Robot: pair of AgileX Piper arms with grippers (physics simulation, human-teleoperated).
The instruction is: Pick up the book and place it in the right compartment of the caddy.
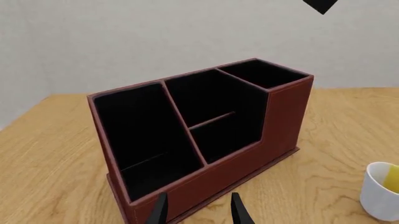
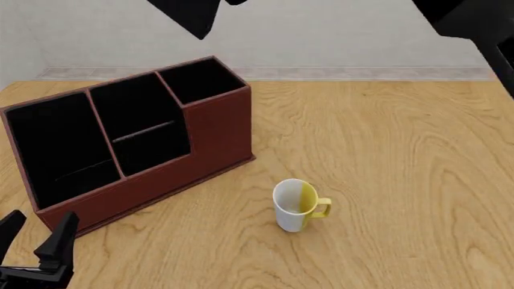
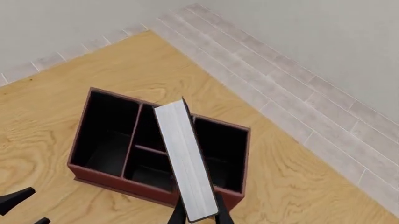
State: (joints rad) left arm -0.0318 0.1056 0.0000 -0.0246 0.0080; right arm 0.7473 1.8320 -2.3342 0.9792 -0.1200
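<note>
The book (image 3: 185, 158), black-covered with white page edges, hangs high over the reddish-brown caddy (image 3: 112, 179), held at its lower end by my right gripper (image 3: 198, 215), which is shut on it. In the front view only a black corner of the book (image 2: 189, 15) shows at the top edge, above the caddy (image 2: 216, 135). The right compartment (image 2: 201, 78) is a small black well at the caddy's far right end, also seen in the right wrist view (image 3: 224, 149) beside the book. My left gripper (image 2: 36, 232) stands open near the caddy's front left corner, holding nothing.
A white and yellow mug (image 2: 295, 205) stands on the wooden table (image 2: 401, 180) to the right of the caddy. The right arm (image 2: 473, 24) crosses the top right corner of the front view. A pale wall runs behind the table's far edge.
</note>
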